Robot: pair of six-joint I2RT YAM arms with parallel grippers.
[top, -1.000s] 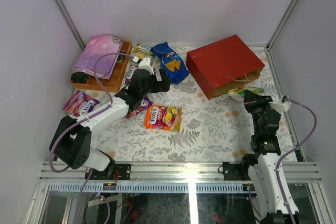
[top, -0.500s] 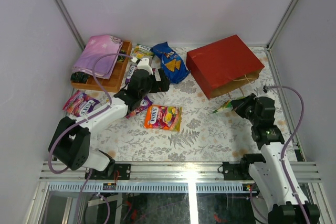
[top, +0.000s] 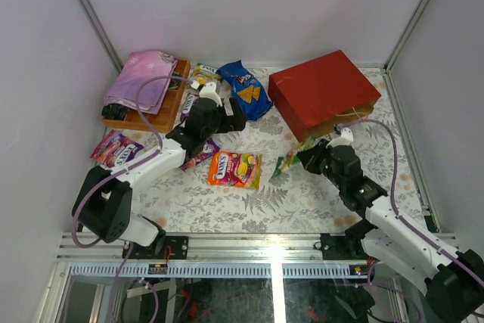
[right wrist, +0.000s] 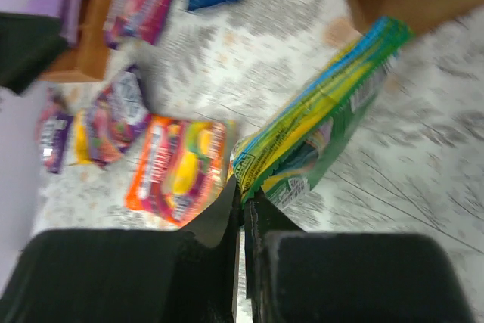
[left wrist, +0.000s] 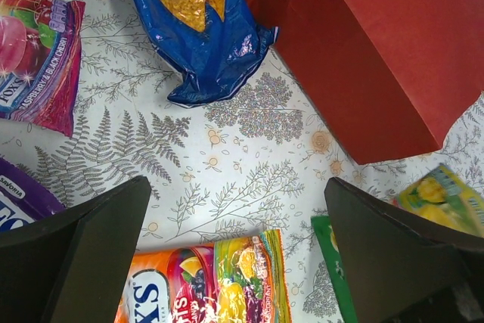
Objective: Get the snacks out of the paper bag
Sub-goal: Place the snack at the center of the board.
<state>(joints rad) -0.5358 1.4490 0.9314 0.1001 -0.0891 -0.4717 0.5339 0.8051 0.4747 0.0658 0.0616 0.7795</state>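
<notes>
Top external view showed that the right gripper point(top: 302, 158), clamped on the green-yellow packet point(top: 284, 163), had swung it clear of the paper bag point(top: 318, 92), now behind the hand, so this snack only needed setting down.

Red paper bag point(top: 321, 92) lay sideways at the counter's point(top: 318, 191) far right corner, dark-blue chip bag point(top: 243, 90) by far edge, orange packet point(top: 235, 169) mid-counter, green-yellow packet point(right wrist: 325, 111) in right pincer point(right wrist: 243, 194).
</notes>
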